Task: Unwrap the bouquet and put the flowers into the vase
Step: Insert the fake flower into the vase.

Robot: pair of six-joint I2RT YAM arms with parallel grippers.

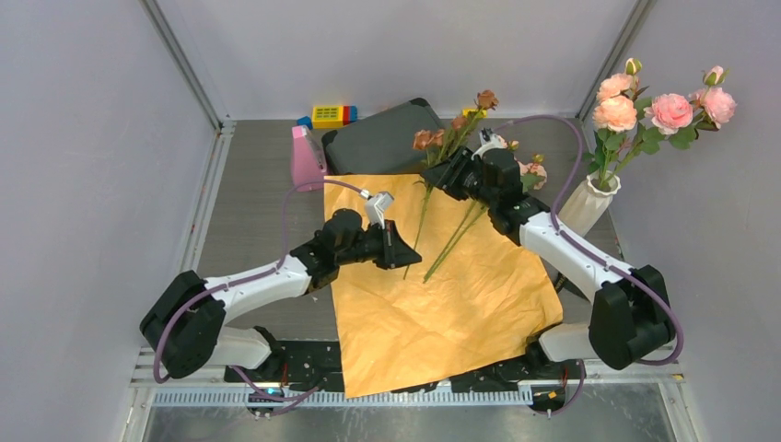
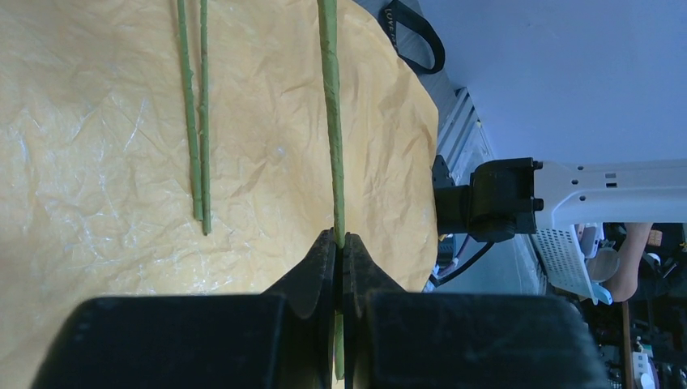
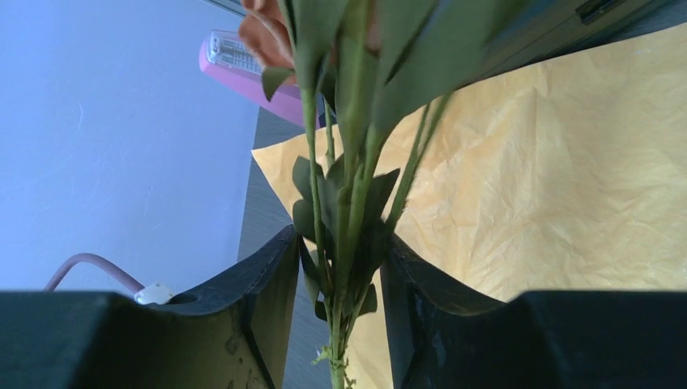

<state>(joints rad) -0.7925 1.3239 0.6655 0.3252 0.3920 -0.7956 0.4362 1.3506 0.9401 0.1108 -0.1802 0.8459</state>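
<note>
Pinching 1 green stem (image 2: 332,121) above the orange paper (image 2: 105,162), the left fingers (image 2: 312,279) are together. The right fingers (image 3: 263,284) straddle leafy stems (image 3: 348,203); whether they clamp is unclear. Pink roses (image 1: 668,110) stand in the vase (image 1: 589,203). The black ribbon (image 2: 413,36) reads "LOVE".

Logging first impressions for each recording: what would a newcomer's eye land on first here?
The big sheet of crinkled orange paper spread flat at centre, and the pink roses standing in the white vase at the far right. Next, the left gripper shut on a single green stem over the paper, while the right gripper straddles a bunch of leafy stems near the paper's far edge.
</note>
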